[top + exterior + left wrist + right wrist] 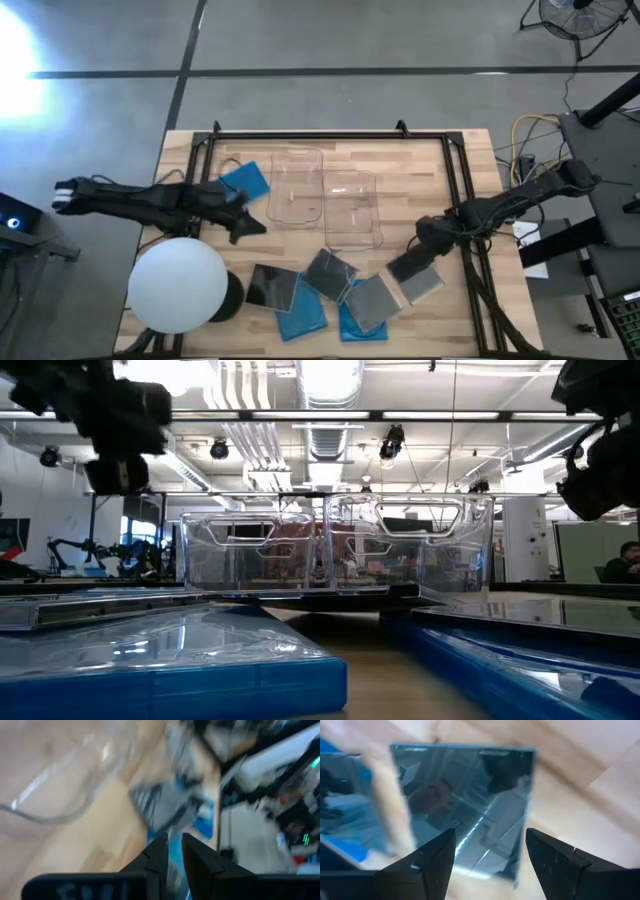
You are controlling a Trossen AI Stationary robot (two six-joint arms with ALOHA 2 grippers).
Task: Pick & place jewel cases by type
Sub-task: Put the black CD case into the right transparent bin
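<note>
Several jewel cases lie flat on the wooden table. One blue case (246, 181) lies alone beside my left arm. Near the front edge sit a dark case (272, 285), a blue one (300, 316), a grey one (330, 272), and a grey one (372, 297) overlapping a blue one (352, 325). A glossy grey case (424, 284) (470, 795) lies farthest right. My right gripper (405, 268) (490, 845) is open and hangs above this case, a finger over each side. My left gripper (252, 226) (175, 845) is shut and raised, between the lone blue case and the front group.
Two clear plastic bins (298, 186) (353, 210) stand side by side at the table's middle, also seen in the low view (250, 550) (420, 545). A big white ball (180, 285) sits at the front left corner. A black frame (330, 136) runs along the far and side edges.
</note>
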